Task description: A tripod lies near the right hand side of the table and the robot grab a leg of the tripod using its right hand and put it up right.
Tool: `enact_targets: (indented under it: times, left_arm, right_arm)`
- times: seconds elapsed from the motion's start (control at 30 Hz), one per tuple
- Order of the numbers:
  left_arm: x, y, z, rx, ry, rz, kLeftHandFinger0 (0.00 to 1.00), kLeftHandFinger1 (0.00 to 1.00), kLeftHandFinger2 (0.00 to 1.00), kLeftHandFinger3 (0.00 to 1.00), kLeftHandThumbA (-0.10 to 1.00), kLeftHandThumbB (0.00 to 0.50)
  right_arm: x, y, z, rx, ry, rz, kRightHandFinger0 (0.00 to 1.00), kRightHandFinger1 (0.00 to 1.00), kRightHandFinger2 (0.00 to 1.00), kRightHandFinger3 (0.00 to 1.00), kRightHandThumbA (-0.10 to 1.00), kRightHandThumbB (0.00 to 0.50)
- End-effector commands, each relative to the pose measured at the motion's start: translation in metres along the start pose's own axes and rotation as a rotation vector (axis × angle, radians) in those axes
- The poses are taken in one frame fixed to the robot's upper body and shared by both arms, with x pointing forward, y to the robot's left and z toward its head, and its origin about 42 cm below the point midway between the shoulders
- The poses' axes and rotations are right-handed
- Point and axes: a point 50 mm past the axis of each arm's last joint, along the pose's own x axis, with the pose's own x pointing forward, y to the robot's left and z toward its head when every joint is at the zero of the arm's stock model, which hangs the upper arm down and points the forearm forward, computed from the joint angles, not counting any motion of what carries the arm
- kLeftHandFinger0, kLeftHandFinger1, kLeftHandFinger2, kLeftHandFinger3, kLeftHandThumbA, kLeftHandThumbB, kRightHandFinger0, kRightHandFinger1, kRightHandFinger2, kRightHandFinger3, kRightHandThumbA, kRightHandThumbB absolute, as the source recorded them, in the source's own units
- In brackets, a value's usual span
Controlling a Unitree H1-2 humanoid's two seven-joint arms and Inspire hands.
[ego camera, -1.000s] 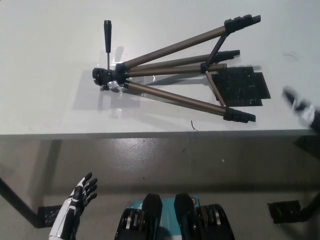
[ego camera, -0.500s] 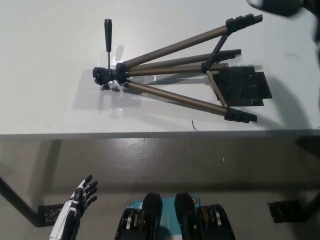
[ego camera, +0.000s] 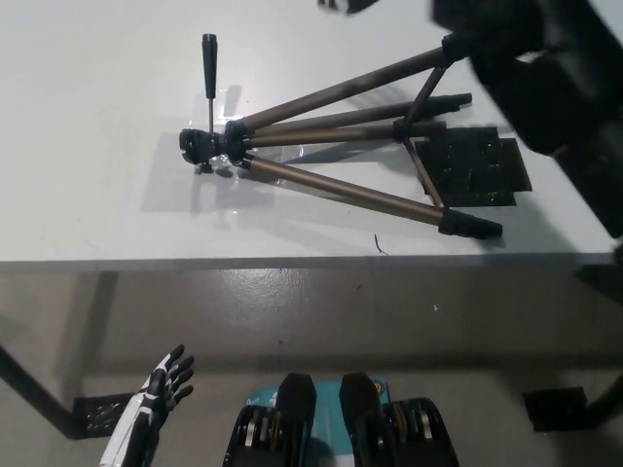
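The tripod [ego camera: 331, 126] lies on its side on the white table [ego camera: 88, 185], its black head [ego camera: 200, 148] pointing left and its three bronze legs fanning out to the right. Its thin pan handle [ego camera: 209, 60] sticks up toward the far edge. My black right forearm [ego camera: 487, 27] is a motion-blurred mass at the top right, over the black foot end of the far leg [ego camera: 341, 88]; whether it touches the leg is unclear. My white left hand [ego camera: 161, 384] rests low at the lower left, below the table, fingers apart and empty.
A black mat [ego camera: 482, 165] lies under the leg ends at the right. The table's front edge [ego camera: 292, 261] runs across the picture's middle, with grey floor below. A black bracket [ego camera: 550, 409] sits on the floor at the lower right.
My right arm swung in from the right edge, up and to the left, and now covers the far leg's foot. The tripod has not moved. The left hand stays low.
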Motion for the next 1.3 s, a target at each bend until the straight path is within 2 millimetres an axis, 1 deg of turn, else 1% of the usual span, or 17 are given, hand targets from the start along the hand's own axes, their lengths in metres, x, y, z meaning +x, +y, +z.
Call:
enact_targets:
  times: [0.0, 0.1, 0.2, 0.37, 0.6, 0.7, 0.83, 0.9, 0.97, 1.0, 1.03, 1.07, 1.1, 1.13, 1.17, 1.23, 1.27]
  left_arm:
    - [0.004, 0.004, 0.016, 0.020, -0.083, -0.056, 1.00, 1.00, 1.00, 1.00, 1.00, 0.199]
    - [0.005, 0.004, 0.017, 0.022, -0.079, -0.055, 1.00, 1.00, 1.00, 1.00, 1.00, 0.210]
    - [0.003, 0.005, 0.017, 0.051, -0.081, -0.059, 1.00, 1.00, 1.00, 1.00, 1.00, 0.161]
    - [0.001, 0.005, 0.016, 0.062, -0.077, -0.061, 1.00, 1.00, 1.00, 1.00, 1.00, 0.140]
    - [-0.010, 0.007, 0.009, 0.066, -0.056, -0.055, 1.00, 1.00, 1.00, 1.00, 1.00, 0.163]
    - [-0.010, 0.005, 0.008, 0.050, -0.058, -0.052, 1.00, 1.00, 1.00, 1.00, 1.00, 0.176]
    - [-0.014, 0.006, 0.003, 0.046, -0.048, -0.047, 1.00, 1.00, 1.00, 1.00, 1.00, 0.149]
    - [-0.012, 0.007, 0.006, 0.048, -0.050, -0.047, 1.00, 1.00, 1.00, 1.00, 1.00, 0.161]
    - [-0.012, 0.008, 0.006, 0.053, -0.060, -0.050, 1.00, 1.00, 1.00, 1.00, 1.00, 0.142]
    - [-0.013, 0.007, 0.004, 0.052, -0.060, -0.051, 1.00, 1.00, 1.00, 1.00, 1.00, 0.139]
    - [-0.018, 0.005, 0.001, 0.046, -0.053, -0.053, 1.00, 1.00, 1.00, 1.00, 1.00, 0.143]
    - [-0.019, 0.003, 0.000, 0.039, -0.048, -0.054, 1.00, 1.00, 1.00, 1.00, 1.00, 0.146]
    - [-0.020, 0.003, 0.000, 0.035, -0.045, -0.054, 1.00, 1.00, 1.00, 1.00, 1.00, 0.147]
    - [-0.021, 0.003, 0.000, 0.033, -0.044, -0.052, 1.00, 1.00, 1.00, 1.00, 1.00, 0.149]
    - [-0.020, 0.002, -0.001, 0.036, -0.049, -0.051, 1.00, 1.00, 1.00, 1.00, 1.00, 0.149]
    - [-0.024, 0.000, -0.002, 0.035, -0.035, -0.048, 1.00, 1.00, 1.00, 1.00, 1.00, 0.159]
    - [-0.025, 0.000, -0.002, 0.035, -0.034, -0.047, 1.00, 1.00, 1.00, 1.00, 1.00, 0.159]
  right_arm:
    - [0.015, -0.027, 0.029, -0.080, 0.089, 0.139, 1.00, 1.00, 1.00, 1.00, 0.83, 0.500]
    - [0.021, -0.016, 0.024, -0.029, 0.135, 0.209, 1.00, 1.00, 1.00, 1.00, 0.81, 0.500]
    - [0.026, -0.002, 0.012, -0.005, 0.167, 0.237, 1.00, 1.00, 1.00, 1.00, 0.80, 0.500]
    - [0.028, 0.012, -0.006, 0.077, 0.203, 0.272, 1.00, 1.00, 1.00, 1.00, 0.77, 0.500]
    - [0.027, 0.049, -0.027, 0.047, 0.260, 0.343, 1.00, 1.00, 1.00, 1.00, 0.83, 0.500]
    - [0.027, 0.056, -0.037, 0.053, 0.294, 0.363, 1.00, 1.00, 1.00, 1.00, 0.81, 0.500]
    - [0.027, 0.066, -0.045, 0.050, 0.330, 0.370, 1.00, 1.00, 1.00, 1.00, 0.75, 0.500]
    - [0.026, 0.068, -0.047, 0.019, 0.340, 0.366, 1.00, 1.00, 1.00, 1.00, 0.77, 0.500]
    - [0.025, 0.072, -0.051, -0.025, 0.350, 0.375, 1.00, 1.00, 1.00, 1.00, 0.80, 0.500]
    - [0.025, 0.076, -0.052, -0.034, 0.354, 0.367, 1.00, 1.00, 1.00, 1.00, 0.76, 0.500]
    - [0.024, 0.085, -0.057, -0.044, 0.357, 0.338, 1.00, 1.00, 1.00, 1.00, 0.64, 0.459]
    - [0.025, 0.088, -0.059, -0.070, 0.342, 0.270, 1.00, 1.00, 1.00, 1.00, 0.49, 0.346]
    - [0.025, 0.088, -0.059, -0.105, 0.323, 0.218, 1.00, 1.00, 1.00, 1.00, 0.40, 0.345]
    - [0.025, 0.089, -0.059, -0.184, 0.283, 0.139, 1.00, 1.00, 1.00, 1.00, 0.21, 0.272]
    - [0.025, 0.091, -0.057, -0.284, 0.227, 0.039, 0.58, 0.62, 0.76, 0.87, -0.08, 0.282]
    - [0.025, 0.097, -0.052, -0.417, 0.158, -0.059, 0.13, 0.26, 0.43, 0.60, -0.10, 0.277]
    - [0.025, 0.098, -0.052, -0.422, 0.154, -0.064, 0.09, 0.22, 0.40, 0.57, -0.10, 0.276]
